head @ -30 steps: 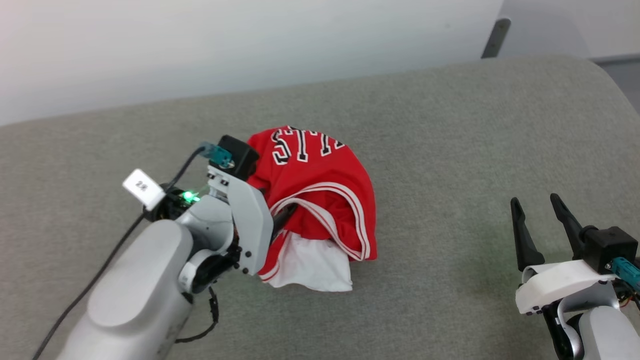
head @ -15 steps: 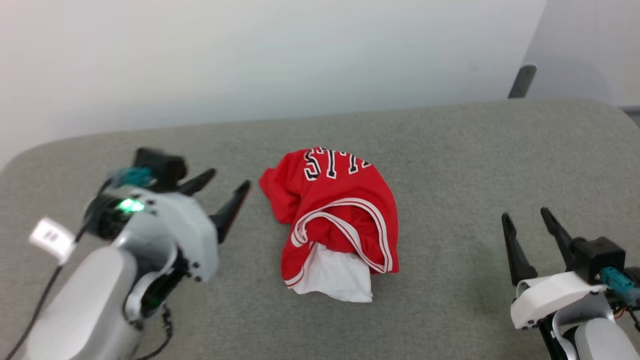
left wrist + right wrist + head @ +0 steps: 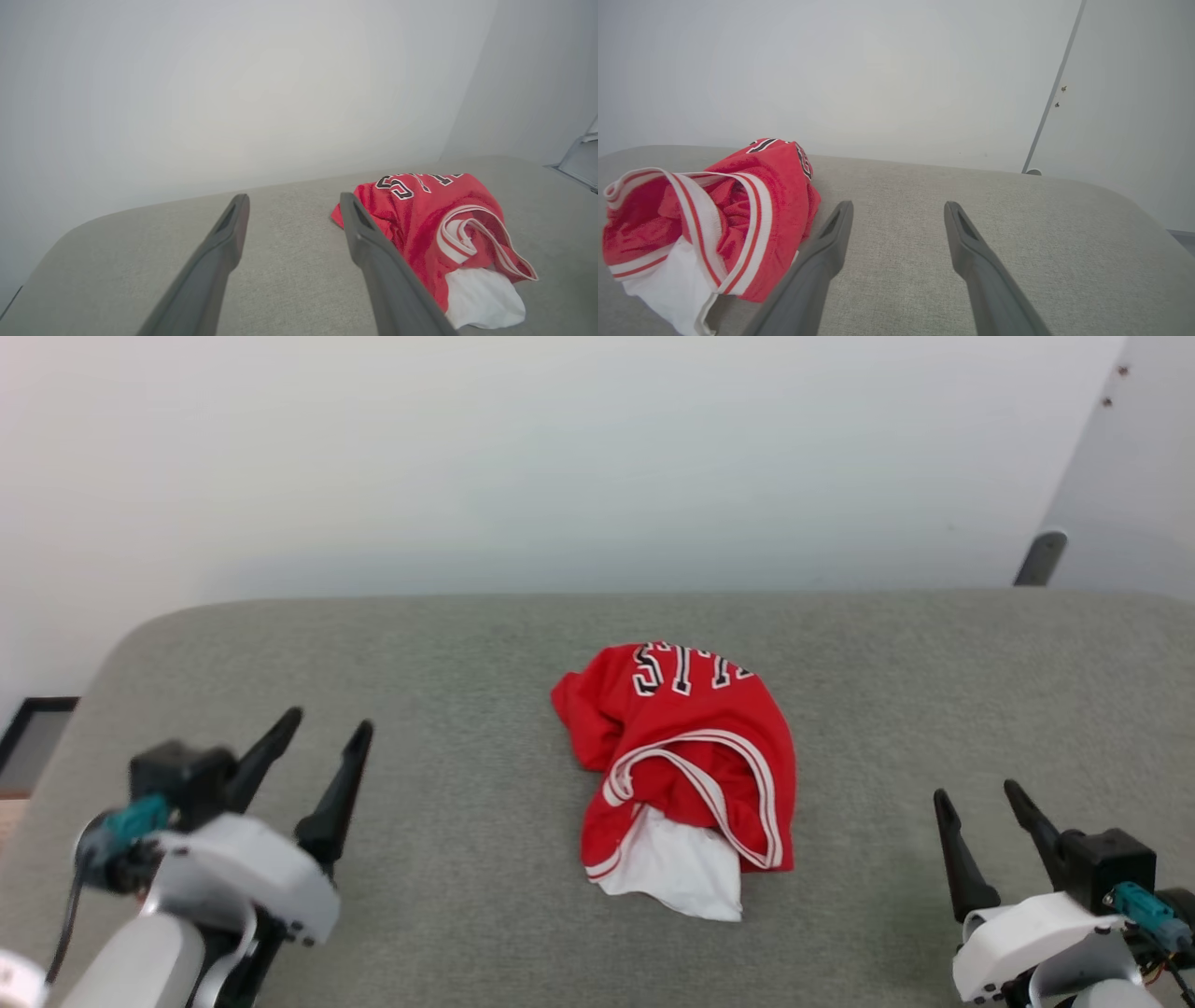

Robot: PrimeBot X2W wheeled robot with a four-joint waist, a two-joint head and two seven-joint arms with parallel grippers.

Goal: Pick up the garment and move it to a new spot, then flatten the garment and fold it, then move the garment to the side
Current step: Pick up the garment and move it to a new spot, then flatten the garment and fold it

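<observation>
We see the garment [image 3: 686,756] lying crumpled near the middle of the grey table [image 3: 448,644], with nothing touching it. Our left hand [image 3: 329,721] and right hand [image 3: 977,791] hover on either side of it, fingers spread wide, both empty.

1. The bench [image 3: 467,653] was covered in grey woven fabric, with rounded corners at its far left and far right.
2. A plain white wall [image 3: 560,457] rose behind its far edge.
3. At the far right, a pale grey panel [image 3: 1144,485] met the wall along a slanted seam, with small dark specks [image 3: 1121,371] beside the seam.
4. A dark grey post [image 3: 1039,558] leaned just beyond the far right corner.
5. A dark frame [image 3: 28,728] lay past the left corner.
</observation>
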